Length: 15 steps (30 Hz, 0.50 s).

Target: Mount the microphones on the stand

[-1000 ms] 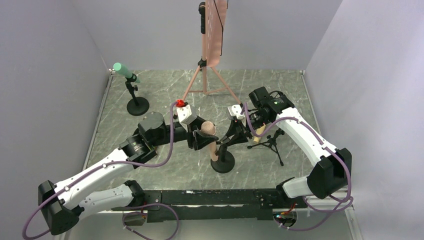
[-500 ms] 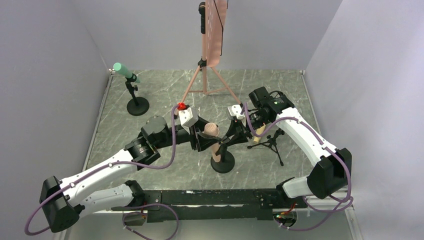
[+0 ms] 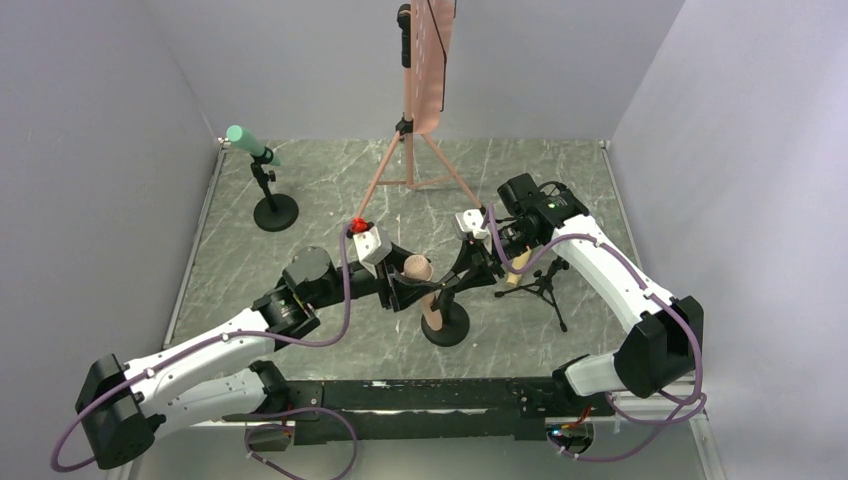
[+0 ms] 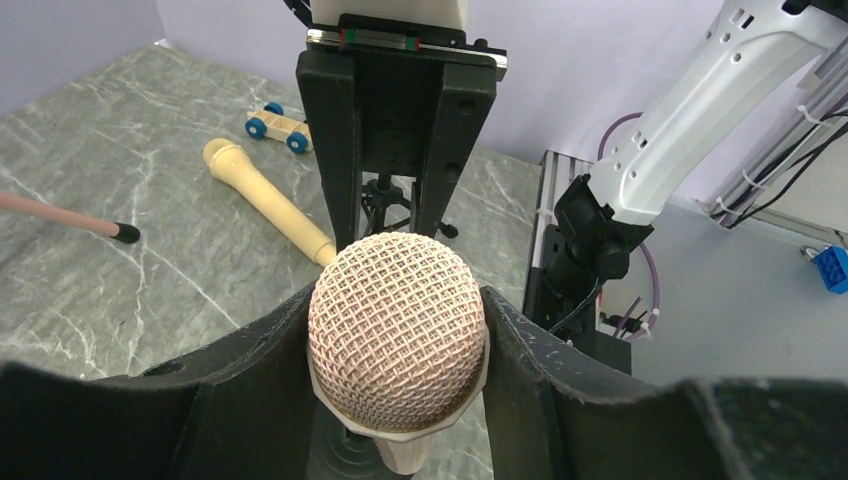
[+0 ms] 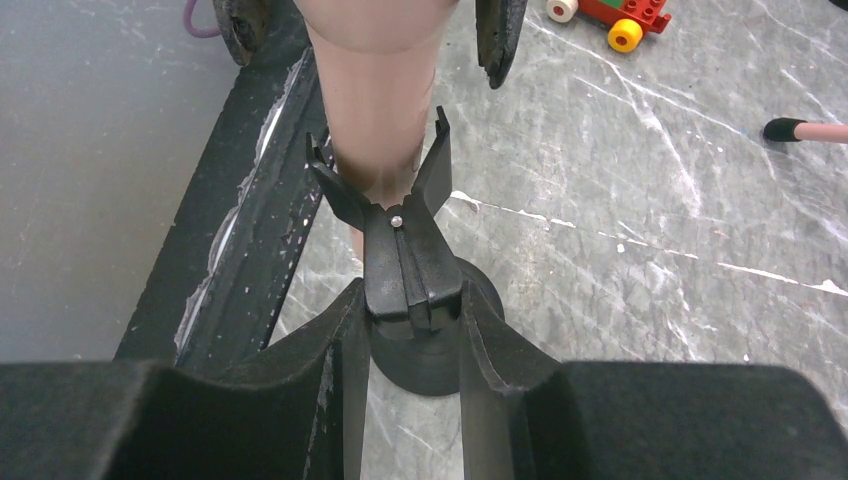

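Note:
A pink microphone [image 3: 417, 268] stands nearly upright with its mesh head [image 4: 397, 330] up. My left gripper [image 3: 405, 285] is shut on the head, one finger on each side [image 4: 397, 345]. The mic's body [image 5: 375, 90] sits in the forked clip [image 5: 395, 215] of a black stand with a round base [image 3: 446, 326]. My right gripper [image 3: 465, 272] is shut on the clip's neck [image 5: 410, 285], with the base [image 5: 425, 365] below it. A yellow microphone [image 4: 265, 200] lies on the table behind. A green microphone [image 3: 247, 140] sits on its own stand at the far left.
A small black tripod stand [image 3: 541, 287] stands right of my right gripper, with the yellow microphone [image 3: 514, 277] beside it. A pink tripod with a board [image 3: 420, 100] stands at the back. A toy car [image 4: 278, 125] and a red brick toy [image 5: 620, 15] lie on the table.
My left gripper has moved down with the pink microphone. My right gripper has stayed on the stand.

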Each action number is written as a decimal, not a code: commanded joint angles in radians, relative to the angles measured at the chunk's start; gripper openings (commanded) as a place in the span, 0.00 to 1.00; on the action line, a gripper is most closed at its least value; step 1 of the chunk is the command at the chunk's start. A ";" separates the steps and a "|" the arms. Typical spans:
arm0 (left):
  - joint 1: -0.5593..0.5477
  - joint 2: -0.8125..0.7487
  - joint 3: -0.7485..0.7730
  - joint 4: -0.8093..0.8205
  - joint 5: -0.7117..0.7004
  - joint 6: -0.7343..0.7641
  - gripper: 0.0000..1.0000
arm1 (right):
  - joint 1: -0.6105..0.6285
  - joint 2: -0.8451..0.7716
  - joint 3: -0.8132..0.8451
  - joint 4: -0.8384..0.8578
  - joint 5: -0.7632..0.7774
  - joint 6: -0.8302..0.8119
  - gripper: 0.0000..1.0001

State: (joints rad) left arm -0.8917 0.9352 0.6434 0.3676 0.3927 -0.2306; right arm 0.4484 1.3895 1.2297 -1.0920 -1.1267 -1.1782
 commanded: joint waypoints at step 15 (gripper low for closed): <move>-0.007 -0.032 -0.073 0.277 -0.036 -0.059 0.00 | 0.001 -0.010 0.014 -0.022 -0.057 -0.002 0.19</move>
State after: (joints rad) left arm -0.8921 0.9123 0.5728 0.5434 0.3576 -0.2615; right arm 0.4484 1.3895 1.2297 -1.0920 -1.1271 -1.1778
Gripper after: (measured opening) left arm 0.564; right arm 0.340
